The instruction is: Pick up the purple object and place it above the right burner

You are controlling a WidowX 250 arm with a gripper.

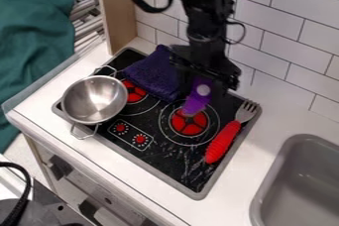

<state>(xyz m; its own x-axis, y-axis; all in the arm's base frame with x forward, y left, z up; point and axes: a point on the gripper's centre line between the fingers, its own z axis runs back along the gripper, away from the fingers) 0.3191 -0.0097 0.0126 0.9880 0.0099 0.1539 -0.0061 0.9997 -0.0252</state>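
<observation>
The gripper [204,83] hangs above the stovetop's [173,158] right burner, at the purple object [197,102]. I cannot tell its opening or whether it holds anything.

Stretches out as a white counter [281,113], with a grey sink [271,185] let in at the view's right. Carries a black stove top [169,156] in a grey frame, with a red left burner [134,92], a red right burner [189,125] and two red dial marks [140,139]. Bears a steel bowl [94,99] with wire handles at the left, a dark purple cloth [153,74] farther back, and a red-handled fork [222,141] slanting along the right side, tines toward the back.
</observation>
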